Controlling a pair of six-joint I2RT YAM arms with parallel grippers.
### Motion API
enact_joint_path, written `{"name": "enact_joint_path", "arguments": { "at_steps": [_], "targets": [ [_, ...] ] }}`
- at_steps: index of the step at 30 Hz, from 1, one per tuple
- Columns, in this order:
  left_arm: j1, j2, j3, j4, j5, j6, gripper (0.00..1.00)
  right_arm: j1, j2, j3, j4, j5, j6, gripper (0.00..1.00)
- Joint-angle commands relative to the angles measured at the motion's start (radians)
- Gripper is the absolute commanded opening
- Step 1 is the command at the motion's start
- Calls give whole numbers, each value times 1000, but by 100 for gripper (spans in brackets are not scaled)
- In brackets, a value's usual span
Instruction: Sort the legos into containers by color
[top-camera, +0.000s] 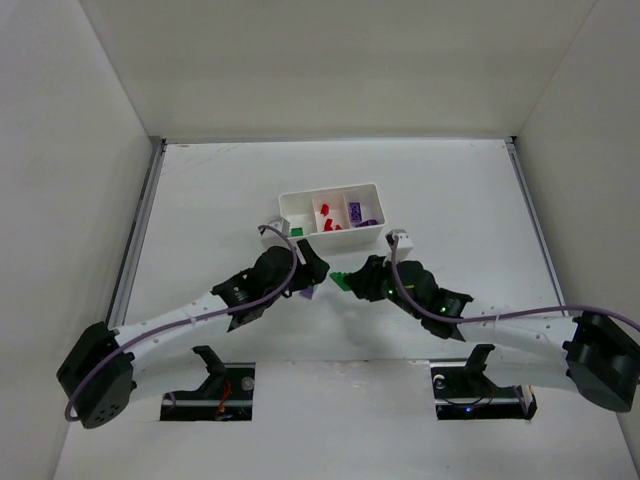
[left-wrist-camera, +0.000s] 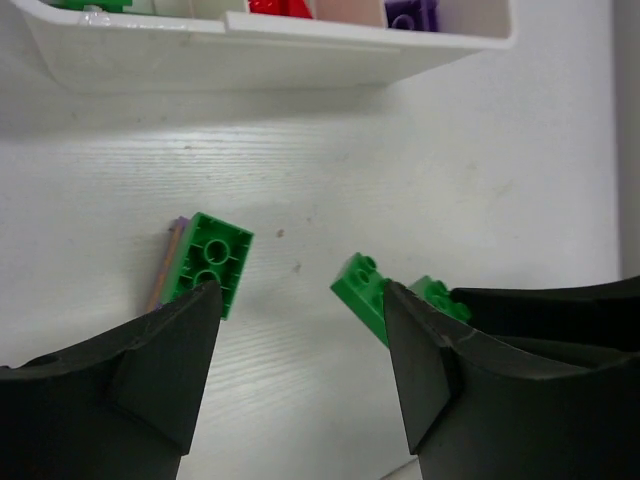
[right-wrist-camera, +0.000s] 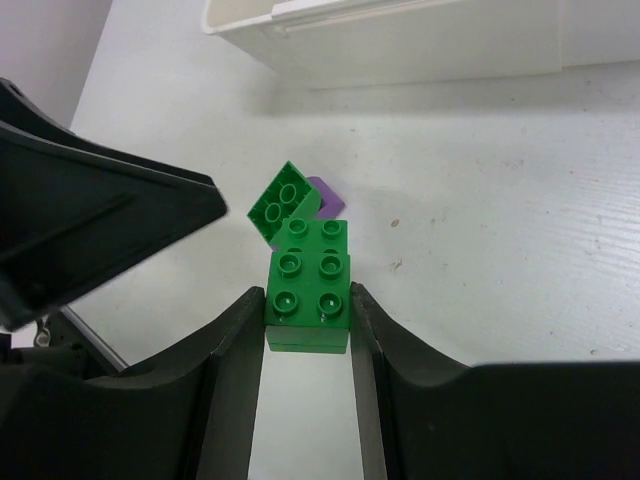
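The white tray (top-camera: 290, 200) stands at the middle of the table, with a green brick (top-camera: 297, 231) in its left compartment, red bricks (top-camera: 327, 213) in the middle one and purple bricks (top-camera: 357, 212) in the right one. My right gripper (right-wrist-camera: 307, 300) is shut on a stack of green bricks (right-wrist-camera: 308, 280), low over the table in front of the tray. An overturned green brick (left-wrist-camera: 208, 260) leans on a purple brick (left-wrist-camera: 178, 250) just beyond it. My left gripper (left-wrist-camera: 300, 330) is open and empty, its fingers either side of bare table between the two green bricks.
The tray's near wall (left-wrist-camera: 260, 55) lies a short way beyond both grippers. The two grippers (top-camera: 325, 280) are almost touching each other. White walls close the table in on the left, right and back.
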Motion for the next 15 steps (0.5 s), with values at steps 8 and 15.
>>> {"name": "enact_joint_path", "arguments": {
  "at_steps": [8,15],
  "targets": [
    [87,-48,-33,0,174,-372,55,20,-19,77,49,27,-36,29],
    [91,-23,-7,9,188,-418,52,66,19,109,55,77,-78,29]
  ]
}}
